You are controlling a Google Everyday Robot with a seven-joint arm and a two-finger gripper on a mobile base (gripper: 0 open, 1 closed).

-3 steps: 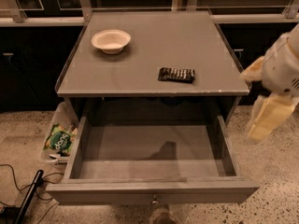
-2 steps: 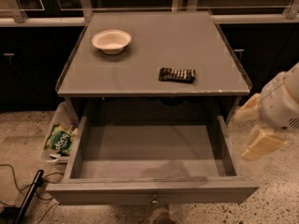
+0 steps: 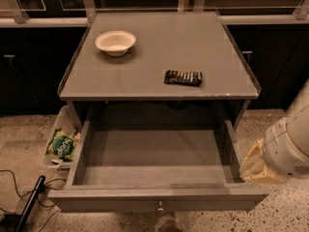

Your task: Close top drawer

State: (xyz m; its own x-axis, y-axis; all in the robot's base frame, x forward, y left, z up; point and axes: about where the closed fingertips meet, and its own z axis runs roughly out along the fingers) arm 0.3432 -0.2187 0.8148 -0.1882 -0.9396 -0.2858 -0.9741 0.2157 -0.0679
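Top drawer (image 3: pixel 154 203) stands wide open under counter (image 3: pixel 159 88), knob (image 3: pixel 160 207) toward camera. Hand (image 3: pixel 256 167) low at right, just beside drawer's right front corner; slightly open and closing; contact and hold cannot tell. On counter: white bowl (image 3: pixel 115 41), dark packet (image 3: pixel 183 77).

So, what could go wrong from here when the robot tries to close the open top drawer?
1. The pincer hangs beside the right front corner of the top drawer, not before its front; a push from there may strike the side wall and skew the drawer.
2. A hard shove could jolt the cabinet, so the bowl and the dark packet on top may slide.
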